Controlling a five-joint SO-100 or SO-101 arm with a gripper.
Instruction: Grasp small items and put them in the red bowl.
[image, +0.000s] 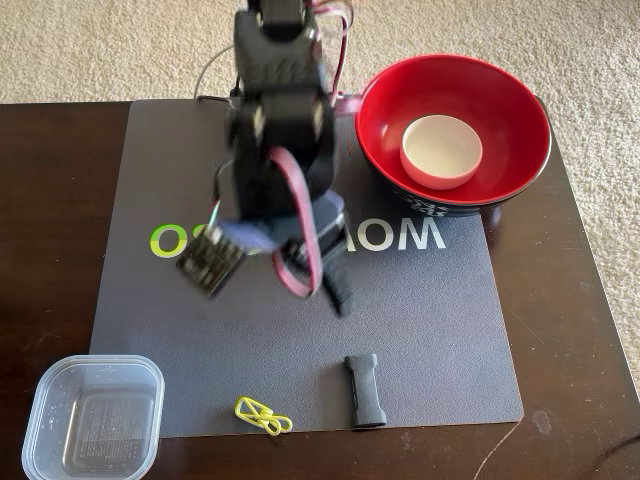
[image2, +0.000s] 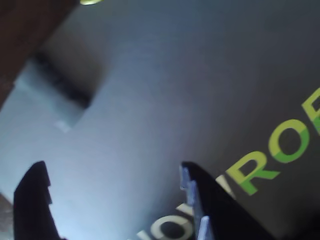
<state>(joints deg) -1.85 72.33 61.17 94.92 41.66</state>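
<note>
Three small items lie beyond my empty, spread-apart pincer (image2: 115, 200) on the surface, the nearest being the black bone-shaped rubbery piece (image: 366, 390), probably light, soft and grippy, best pinched across its narrow waist.

Fixed view high above, facing down; wrist view near shared mat (image: 420, 320).

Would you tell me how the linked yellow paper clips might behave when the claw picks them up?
The yellow paper clips look thin and linked, so they would probably dangle loosely. Lying flat on the mat, they may slip between the fingers. They seem very light.
</note>
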